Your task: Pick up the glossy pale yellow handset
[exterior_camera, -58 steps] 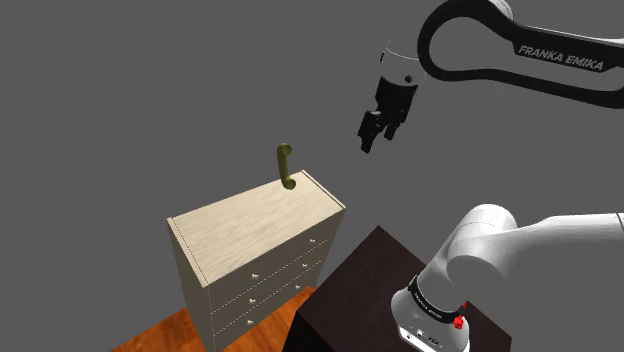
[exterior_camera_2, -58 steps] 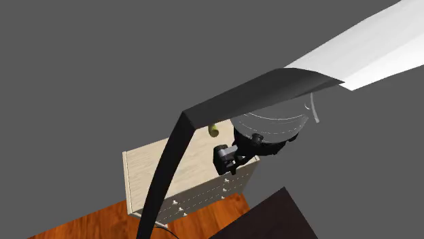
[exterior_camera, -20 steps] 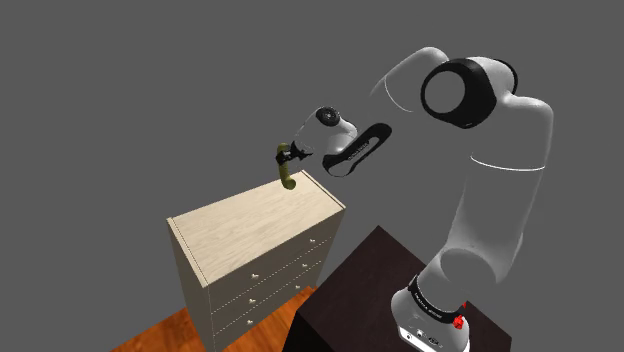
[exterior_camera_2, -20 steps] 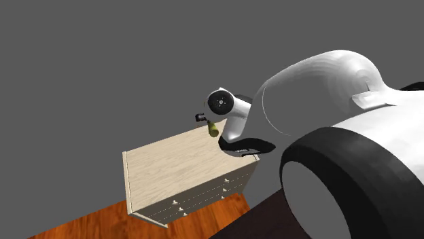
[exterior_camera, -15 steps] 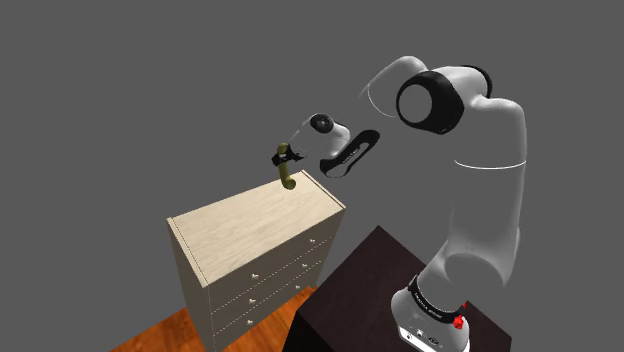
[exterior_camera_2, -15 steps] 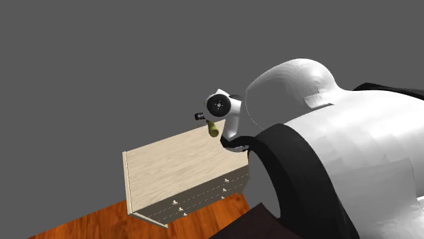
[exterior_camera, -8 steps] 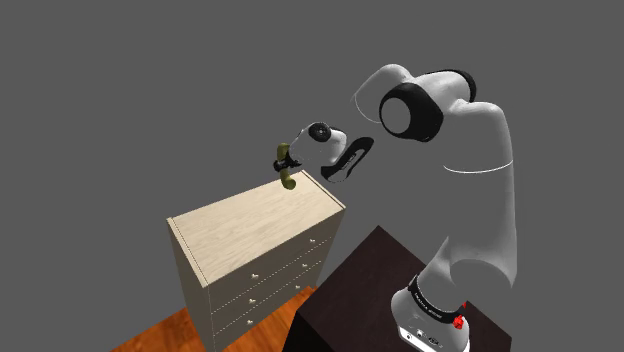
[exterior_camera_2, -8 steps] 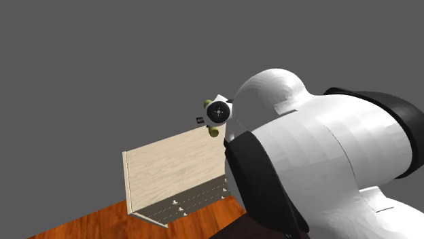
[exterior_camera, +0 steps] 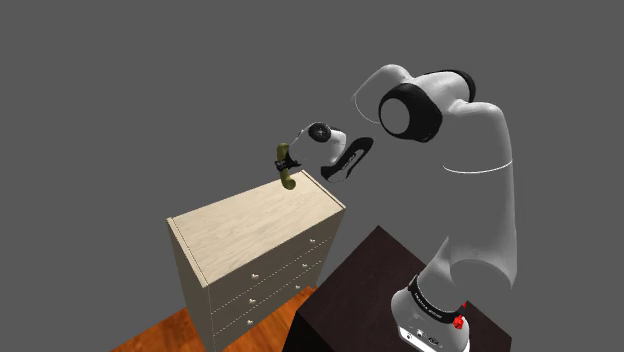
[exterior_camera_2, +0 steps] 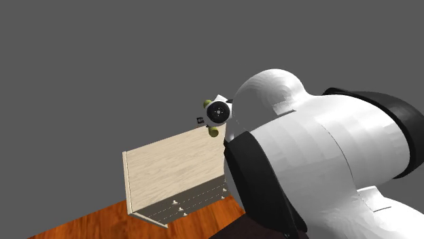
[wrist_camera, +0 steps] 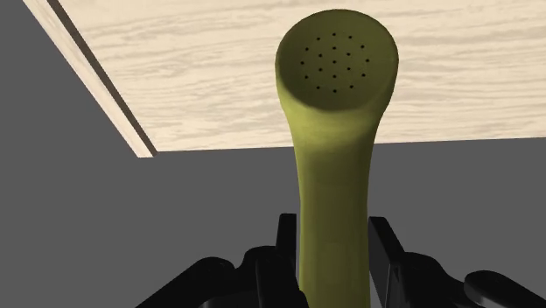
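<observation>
Shoulder view, left to right:
- Pale wood dresser [exterior_camera: 250,215] at left.
- Olive-yellow handset [exterior_camera: 287,178] upright over dresser's far corner. Cannot tell whether lower end touches top.
- Gripper [exterior_camera: 286,160] comes in sideways, jaws pinching handset's narrow shaft. Wrist view shows fingers [wrist_camera: 383,249] tight against both sides.
- Handling, judged: likely light, rigid, smooth and curved, so may slip or swivel. Mid-shaft, between bulbous ends, seems soundest hold.
- White arm [exterior_camera: 470,170] and dark stand [exterior_camera: 360,285] at right.

The hand [exterior_camera_2: 202,119] hangs just above a pale wooden chest of drawers [exterior_camera_2: 170,166]. An olive-yellow handset [exterior_camera_2: 213,132] shows at the hand, one end above it and one below. The white-and-black arm [exterior_camera_2: 306,170] bulks large behind the hand.
</observation>
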Motion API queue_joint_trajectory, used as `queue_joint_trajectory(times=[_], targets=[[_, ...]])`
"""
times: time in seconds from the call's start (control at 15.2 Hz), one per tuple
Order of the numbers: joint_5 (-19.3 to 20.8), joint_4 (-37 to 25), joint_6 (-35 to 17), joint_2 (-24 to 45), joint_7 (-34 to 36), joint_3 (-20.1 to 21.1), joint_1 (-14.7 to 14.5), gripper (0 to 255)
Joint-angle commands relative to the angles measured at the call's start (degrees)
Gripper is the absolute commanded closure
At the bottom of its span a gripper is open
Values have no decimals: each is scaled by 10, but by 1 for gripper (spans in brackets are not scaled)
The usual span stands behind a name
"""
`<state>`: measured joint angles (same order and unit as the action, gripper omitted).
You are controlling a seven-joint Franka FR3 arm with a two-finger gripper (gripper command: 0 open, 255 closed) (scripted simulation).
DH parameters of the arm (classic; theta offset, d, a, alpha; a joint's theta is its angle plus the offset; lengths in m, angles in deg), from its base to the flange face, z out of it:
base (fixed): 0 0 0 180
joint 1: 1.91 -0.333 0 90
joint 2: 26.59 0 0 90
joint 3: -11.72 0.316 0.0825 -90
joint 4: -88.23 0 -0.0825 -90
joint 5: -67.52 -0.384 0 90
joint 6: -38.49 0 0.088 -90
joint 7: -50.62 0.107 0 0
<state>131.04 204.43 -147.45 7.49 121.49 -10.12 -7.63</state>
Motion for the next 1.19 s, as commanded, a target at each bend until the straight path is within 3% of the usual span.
queue_joint_trajectory(times=[0.0,0.73,0.99,1.12], targets=[[-1,0,1,-1,-2,3,3,255],[-77,39,83,-95,-131,146,122,255],[-116,50,106,-124,-178,188,156,255],[-118,50,107,-125,-180,189,157,255]])
